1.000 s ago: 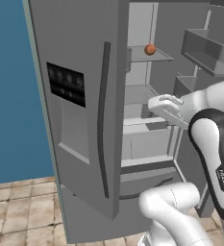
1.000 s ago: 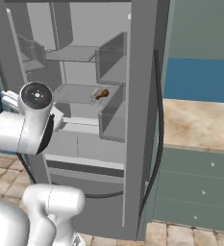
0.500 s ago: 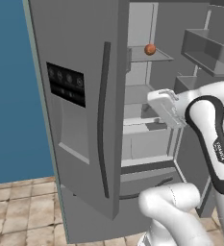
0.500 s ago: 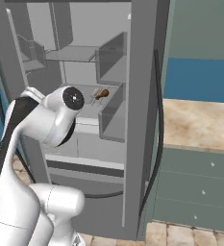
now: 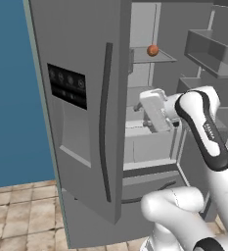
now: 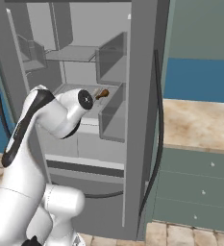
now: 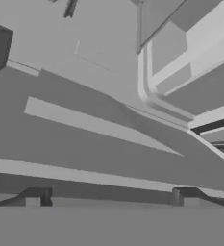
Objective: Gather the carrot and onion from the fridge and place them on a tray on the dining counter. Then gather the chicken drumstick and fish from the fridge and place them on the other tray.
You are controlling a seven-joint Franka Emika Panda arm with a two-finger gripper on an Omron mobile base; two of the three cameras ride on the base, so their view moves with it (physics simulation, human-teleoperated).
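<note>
Gripper (image 7: 111,198) wide apart and empty, hand reaching into the open fridge (image 5: 86,122) at middle-shelf level, onion (image 5: 152,50) on the upper shelf at 12 o'clock from the hand, chicken drumstick (image 6: 102,93) on the middle shelf just at 2 o'clock of the wrist.

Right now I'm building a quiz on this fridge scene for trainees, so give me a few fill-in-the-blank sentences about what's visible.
1. The round orange onion sits on a ____ inside the fridge.
2. The fridge's right-hand door stands ____.
3. The gripper has its fingers spread ____, with nothing between them.
4. The brown chicken drumstick lies one shelf ____ than the onion.

Missing words: shelf; open; open; lower
</note>
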